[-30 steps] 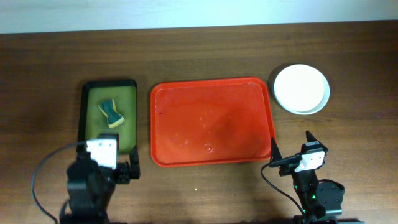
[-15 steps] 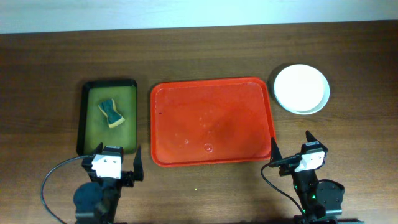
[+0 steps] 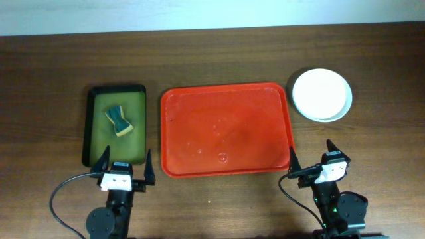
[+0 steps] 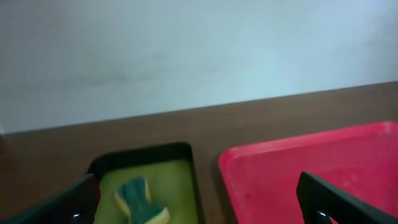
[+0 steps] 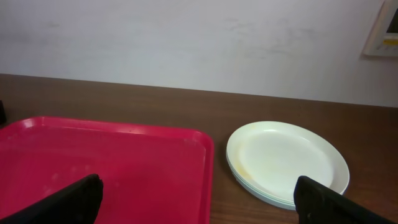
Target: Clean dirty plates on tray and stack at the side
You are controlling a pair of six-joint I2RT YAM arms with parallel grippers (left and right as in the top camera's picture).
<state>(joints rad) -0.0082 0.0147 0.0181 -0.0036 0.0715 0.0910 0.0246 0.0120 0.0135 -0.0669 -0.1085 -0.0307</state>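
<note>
At the near edge of the table [image 3: 212,53], on the left, the left gripper [image 3: 126,163] has its fingers spread wide apart. On the right, the right gripper [image 3: 311,153] is spread wide too. Just past them, the red tray [image 3: 252,113] lies in the middle with a few little wet spots on it. To its left is a green tray [image 3: 85,126] with a sponge [image 3: 119,120] inside. The plates [image 3: 322,94] sit in one pile, white on top, just beside the red tray's far right corner.
</note>
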